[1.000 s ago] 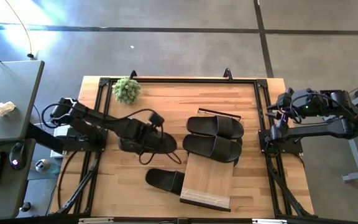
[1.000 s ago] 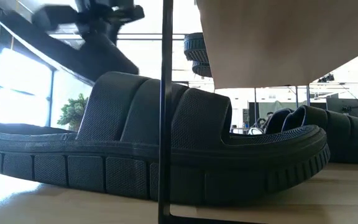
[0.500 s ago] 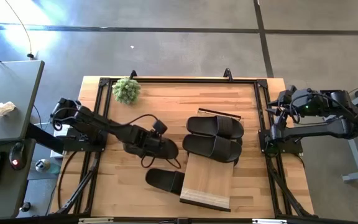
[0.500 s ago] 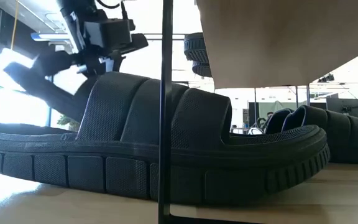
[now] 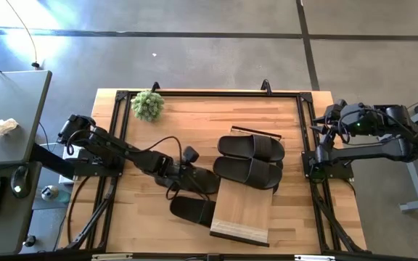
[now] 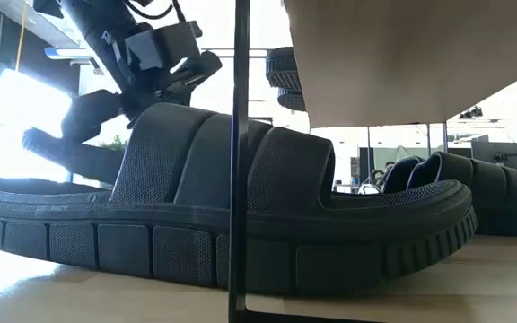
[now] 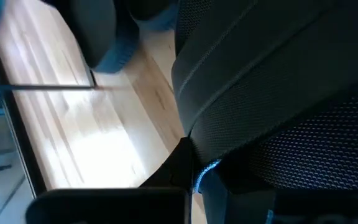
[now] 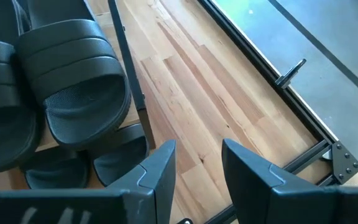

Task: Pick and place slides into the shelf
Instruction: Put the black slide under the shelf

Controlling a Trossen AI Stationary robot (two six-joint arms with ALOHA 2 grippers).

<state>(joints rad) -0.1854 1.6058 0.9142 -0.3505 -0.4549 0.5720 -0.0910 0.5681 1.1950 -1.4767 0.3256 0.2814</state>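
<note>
Clamped shut on a matte black rubber slide (image 5: 197, 179), the left gripper (image 5: 182, 171) carries it beside the low light-wood shelf (image 5: 242, 208); light, flexible and grippy, it holds best by the strap edge.

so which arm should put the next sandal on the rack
Left. The left gripper is shut on a sandal in mid-table, right beside the rack. The right gripper is open and empty, parked at the table's right edge.
</note>
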